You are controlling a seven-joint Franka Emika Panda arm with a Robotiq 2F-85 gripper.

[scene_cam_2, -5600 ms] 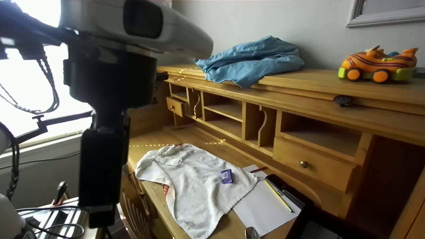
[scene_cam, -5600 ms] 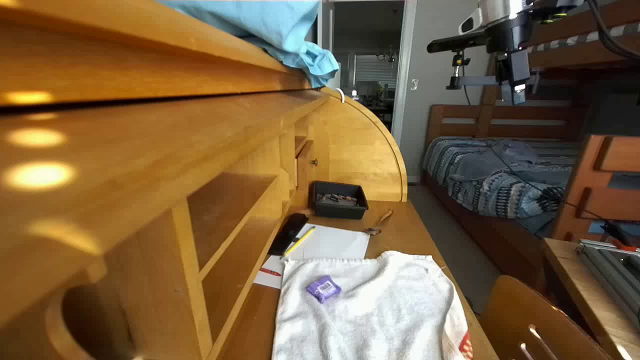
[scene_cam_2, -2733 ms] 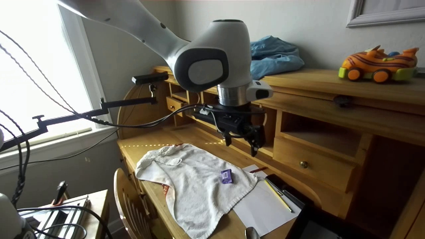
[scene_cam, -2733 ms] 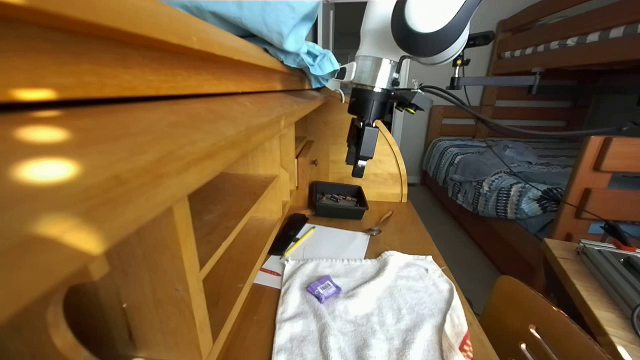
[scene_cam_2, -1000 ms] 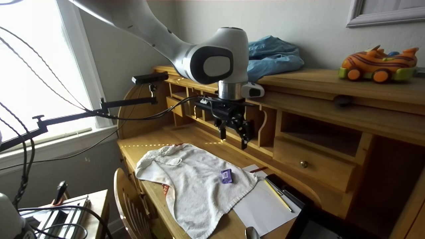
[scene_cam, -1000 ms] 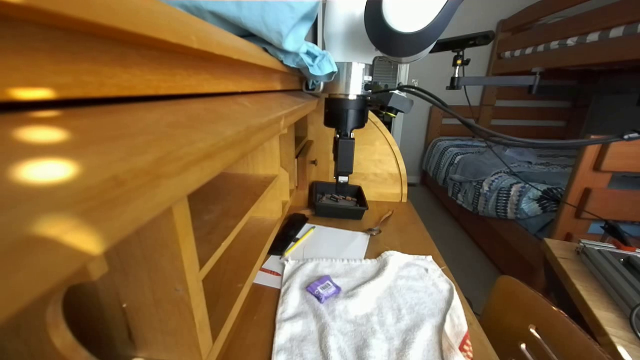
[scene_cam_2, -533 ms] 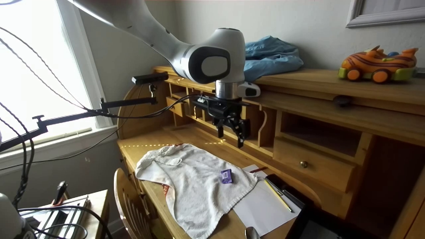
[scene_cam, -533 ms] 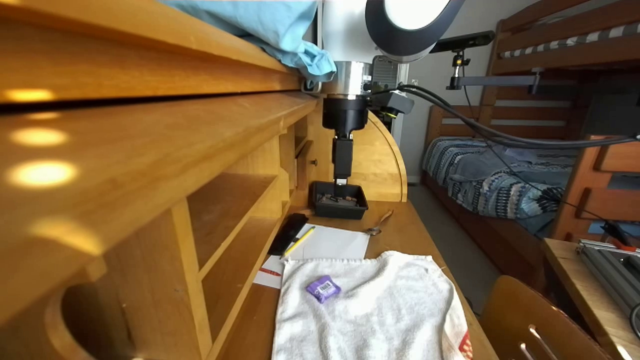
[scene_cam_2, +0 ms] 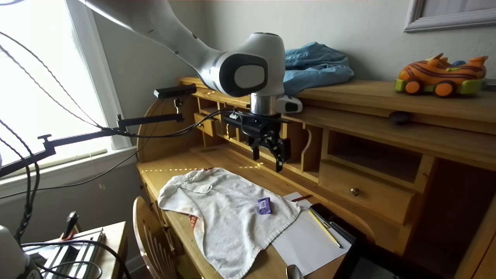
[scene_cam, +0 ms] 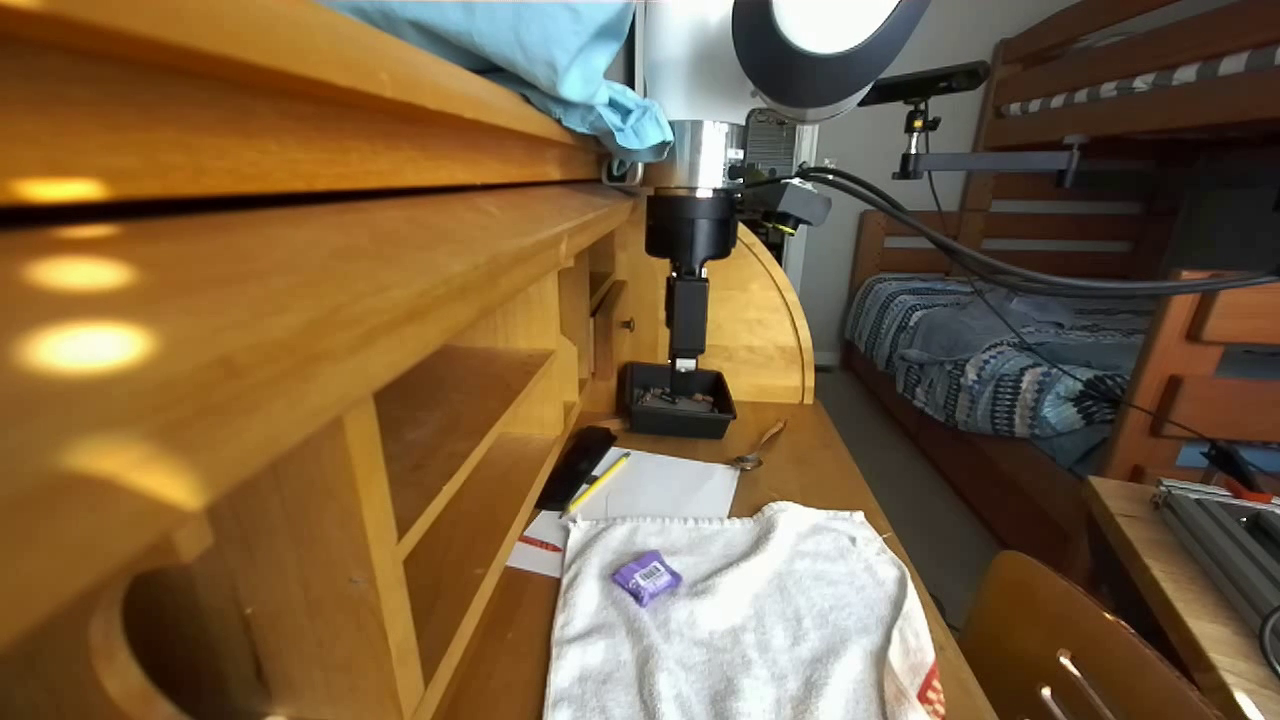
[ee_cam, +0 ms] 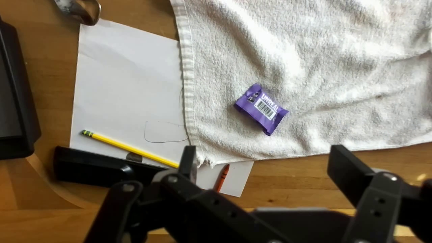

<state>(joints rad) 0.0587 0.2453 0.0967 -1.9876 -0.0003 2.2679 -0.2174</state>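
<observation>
the gripper [ee_cam: 263, 153] hangs above the desk [ee_cam: 293, 184] with its fingers spread wide. the purple packet [ee_cam: 261, 110] lies lower than the fingertips, in the wrist view just past the gap between them. it is small and crimped at one end, with a white barcode label (the lettering reads "unreal"). under it spreads a white towel [ee_cam: 320, 67]. higher than the fingers, a blue cloth [scene_cam_2: 317, 69] lies on the desk's top; a bed [scene_cam: 960, 460] stands well apart from them.
</observation>
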